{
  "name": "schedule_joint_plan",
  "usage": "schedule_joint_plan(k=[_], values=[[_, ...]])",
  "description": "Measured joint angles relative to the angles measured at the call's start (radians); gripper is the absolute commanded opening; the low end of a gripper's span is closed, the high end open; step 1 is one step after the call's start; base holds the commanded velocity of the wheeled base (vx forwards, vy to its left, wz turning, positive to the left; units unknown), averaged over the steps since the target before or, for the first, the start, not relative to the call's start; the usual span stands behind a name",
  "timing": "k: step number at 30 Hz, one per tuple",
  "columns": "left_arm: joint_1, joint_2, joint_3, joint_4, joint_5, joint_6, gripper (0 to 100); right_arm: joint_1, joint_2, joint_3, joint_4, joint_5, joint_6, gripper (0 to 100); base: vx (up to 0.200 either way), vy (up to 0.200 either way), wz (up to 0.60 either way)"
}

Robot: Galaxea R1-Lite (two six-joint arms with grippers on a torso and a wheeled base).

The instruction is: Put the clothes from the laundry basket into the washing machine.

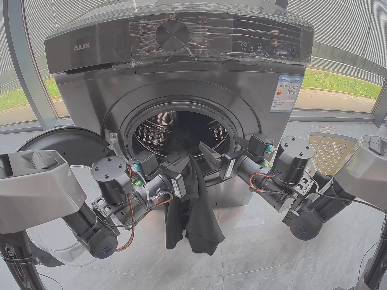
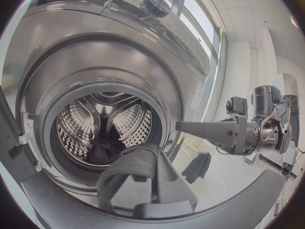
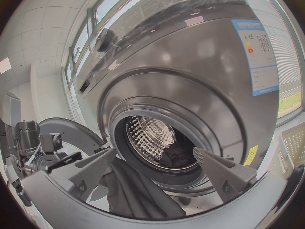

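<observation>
I noted clothes [image 2: 101,151] already in the drum [image 2: 128,120], left fingers [image 1: 177,170] pinching a black garment [image 1: 195,216] at its mouth, right fingers [image 1: 209,154] spread, one piece [image 2: 197,167] left in the basket [image 1: 332,150].

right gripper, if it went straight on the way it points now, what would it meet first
Likely the dark clothes lying in the drum: the right gripper, jaws open, aims into the open washing machine. Depth is unclear.

Grey tiled floor [image 1: 262,254], windows [image 1: 346,41] with lawn [image 1: 342,83] beyond
</observation>
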Motion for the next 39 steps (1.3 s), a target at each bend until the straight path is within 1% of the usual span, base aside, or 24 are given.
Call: schedule_joint_plan(k=[3,7,12,16,22,27,32,35,39], values=[[0.000,-0.007,-0.011,0.000,0.010,0.000,0,-0.011,-0.003,0.019,-0.003,0.000,0.000,100,0.000,0.000,0.00],[0.000,-0.026,-0.026,0.004,0.032,0.001,0,-0.026,-0.003,0.090,-0.010,0.000,-0.001,100,0.000,0.000,0.00],[0.001,-0.054,-0.041,0.011,0.059,0.002,0,-0.041,0.003,0.151,-0.015,0.006,-0.003,100,0.000,0.000,0.00],[0.001,-0.074,-0.053,0.014,0.067,0.003,0,-0.042,0.015,0.201,-0.018,0.016,-0.006,100,0.000,0.000,0.00],[0.002,-0.097,-0.072,0.018,0.067,0.003,0,-0.028,0.050,0.246,-0.041,0.041,-0.019,100,0.000,0.000,0.00],[0.001,-0.113,-0.085,0.019,0.067,0.001,0,0.005,0.093,0.256,-0.054,0.056,-0.033,100,0.000,0.000,0.00],[0.000,-0.124,-0.089,0.020,0.067,0.001,0,0.028,0.132,0.250,-0.056,0.111,-0.046,100,0.000,0.000,0.00],[0.000,-0.126,-0.089,0.020,0.068,0.001,0,0.033,0.148,0.241,-0.057,0.122,-0.053,100,0.000,0.000,0.00],[-0.001,-0.127,-0.089,0.020,0.067,0.001,0,0.031,0.177,0.204,-0.056,0.129,-0.054,100,0.000,0.000,0.00]])
